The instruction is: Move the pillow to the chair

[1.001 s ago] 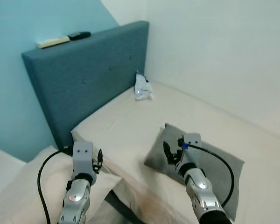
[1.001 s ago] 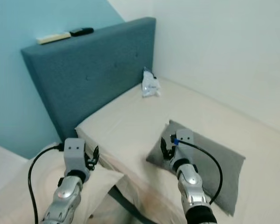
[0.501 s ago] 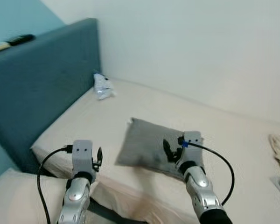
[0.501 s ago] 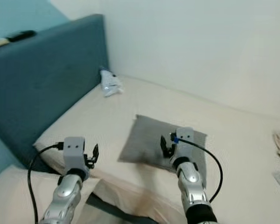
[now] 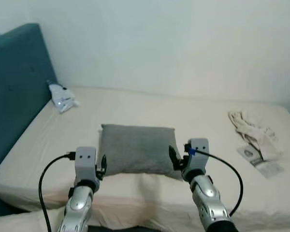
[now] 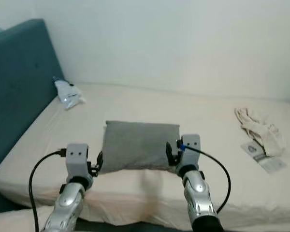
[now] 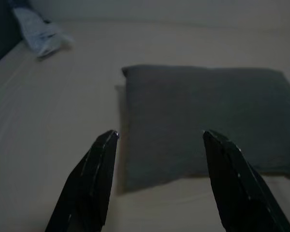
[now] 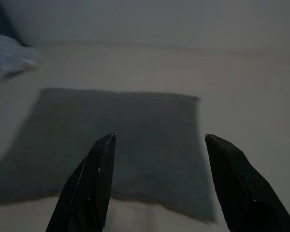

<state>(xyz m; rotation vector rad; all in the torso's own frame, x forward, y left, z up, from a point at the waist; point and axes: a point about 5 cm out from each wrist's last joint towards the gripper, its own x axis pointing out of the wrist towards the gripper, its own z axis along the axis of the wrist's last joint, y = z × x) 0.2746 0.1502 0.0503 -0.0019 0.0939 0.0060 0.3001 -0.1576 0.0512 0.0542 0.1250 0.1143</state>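
Bed [image 5: 150, 108] spans the frame, cream sheet, teal headboard [image 5: 12, 92] on the robot's left, white wall behind; no chair visible here, so the drop target can't be placed yet.

Pillow [image 5: 137, 150] — grey, rectangular, flat on the sheet near the front edge of the mattress, roughly centred between the arms; long axis runs left-right across the robot's view, parallel to the near bed edge; looks soft and fairly thin, fabric matte, corners slightly floppy, no visible creasing.

Key relation: pillow lies straight ahead of both sets of fingers, just beyond the tips; left gripper [image 5: 101, 166] lines up with the pillow's left short end, right gripper [image 5: 174, 158] with the right short end; neither touches it as far as I can tell. Both look about equally near — the right tip may be a shade closer to the corner; judgement only. Likely a two-arm grab, one per end, reaching forward along the current heading.

Fingers: both pairs spread apart and empty in the wrist views; left wrist view frames the pillow's left edge between the fingers [image 7: 89, 181]; right wrist view frames the right part of the pillow between its fingers [image 8: 92, 181].

Smaller stuff: crumpled pale cloth [image 5: 253, 133] with a paper tag [image 5: 261, 162] far right on the bed; small white packet [image 5: 62, 98] by the headboard; all well apart from the pillow.
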